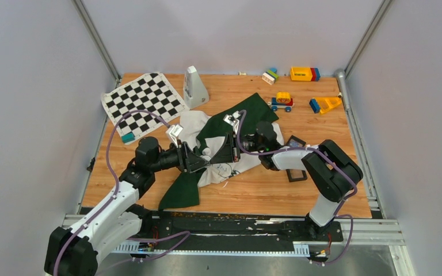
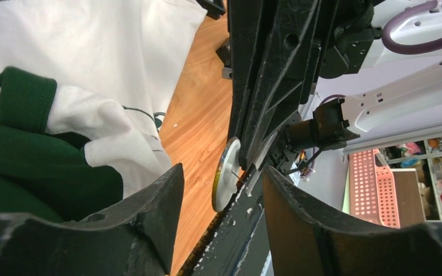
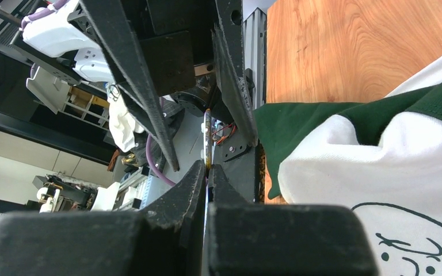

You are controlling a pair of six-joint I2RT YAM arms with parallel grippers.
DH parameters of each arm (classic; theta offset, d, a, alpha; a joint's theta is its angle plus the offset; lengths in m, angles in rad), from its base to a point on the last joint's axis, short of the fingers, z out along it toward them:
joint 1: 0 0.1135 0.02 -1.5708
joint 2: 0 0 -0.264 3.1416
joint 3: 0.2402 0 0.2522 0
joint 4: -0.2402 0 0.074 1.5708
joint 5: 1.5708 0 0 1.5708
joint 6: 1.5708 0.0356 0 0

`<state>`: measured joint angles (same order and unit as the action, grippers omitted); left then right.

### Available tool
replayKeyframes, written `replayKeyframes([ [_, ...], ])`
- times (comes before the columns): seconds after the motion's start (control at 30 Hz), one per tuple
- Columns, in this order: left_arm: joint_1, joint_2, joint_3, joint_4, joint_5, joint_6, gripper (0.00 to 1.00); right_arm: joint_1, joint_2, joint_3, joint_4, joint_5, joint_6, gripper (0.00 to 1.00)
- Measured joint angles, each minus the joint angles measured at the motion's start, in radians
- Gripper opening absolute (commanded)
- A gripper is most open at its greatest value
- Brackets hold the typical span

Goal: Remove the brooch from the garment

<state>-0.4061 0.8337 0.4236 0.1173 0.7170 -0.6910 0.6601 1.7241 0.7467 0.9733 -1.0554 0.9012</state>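
Note:
The garment (image 1: 195, 123), white with dark green sleeves, lies crumpled mid-table; it also shows in the left wrist view (image 2: 92, 46) and the right wrist view (image 3: 391, 161). Both grippers meet over its near edge. My right gripper (image 1: 217, 158) (image 3: 208, 167) is shut on the brooch (image 3: 207, 141), seen edge-on there. In the left wrist view the brooch (image 2: 226, 184) is a gold-rimmed disc, its pale back and pin showing, apart from the cloth. My left gripper (image 1: 202, 163) (image 2: 221, 175) is open, its fingers either side of the brooch without touching. The top view shows the brooch small between the gripper tips.
A chequered mat (image 1: 144, 103) with a teal block (image 1: 128, 137) lies at the back left, a white cone-shaped object (image 1: 194, 86) beside it. Toy blocks (image 1: 302, 73), a toy car (image 1: 282, 102) and an orange-blue toy (image 1: 325, 104) sit back right. A black square tray (image 1: 295, 142) is by the right arm.

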Motion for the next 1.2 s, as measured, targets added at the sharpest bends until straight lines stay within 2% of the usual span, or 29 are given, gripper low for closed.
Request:
replayKeyframes([
  [0.1, 0.0, -0.017, 0.0, 0.002, -0.005, -0.003, 0.67, 0.0, 0.006, 0.0, 0.01, -0.003, 0.006, 0.0],
  [0.13, 0.0, -0.027, 0.0, 0.006, -0.008, -0.005, 0.65, 0.0, 0.008, 0.0, 0.012, -0.003, 0.007, 0.0],
  [0.27, 0.0, -0.056, 0.0, 0.037, -0.012, -0.022, 0.45, 0.0, 0.008, 0.0, 0.013, -0.003, 0.011, 0.0],
  [0.47, 0.0, -0.053, 0.0, 0.045, -0.019, -0.03, 0.39, 0.0, 0.008, 0.0, 0.021, -0.011, 0.014, 0.0],
  [0.57, 0.0, -0.048, 0.0, 0.053, -0.019, -0.035, 0.4, 0.0, 0.008, 0.0, 0.024, -0.013, 0.016, 0.0],
  [0.67, 0.0, -0.038, -0.001, 0.066, -0.018, -0.04, 0.5, 0.0, 0.008, 0.0, 0.03, -0.013, 0.018, 0.0],
  [0.7, 0.0, -0.034, -0.001, 0.069, -0.016, -0.042, 0.51, 0.0, 0.008, 0.0, 0.03, -0.013, 0.019, 0.0],
  [0.87, 0.0, -0.029, -0.002, 0.071, -0.011, -0.042, 0.41, 0.0, 0.009, 0.0, 0.035, -0.013, 0.026, 0.0],
  [1.2, 0.0, -0.043, -0.014, 0.07, -0.012, -0.045, 0.55, 0.0, 0.013, 0.0, 0.05, -0.02, 0.042, 0.0],
])
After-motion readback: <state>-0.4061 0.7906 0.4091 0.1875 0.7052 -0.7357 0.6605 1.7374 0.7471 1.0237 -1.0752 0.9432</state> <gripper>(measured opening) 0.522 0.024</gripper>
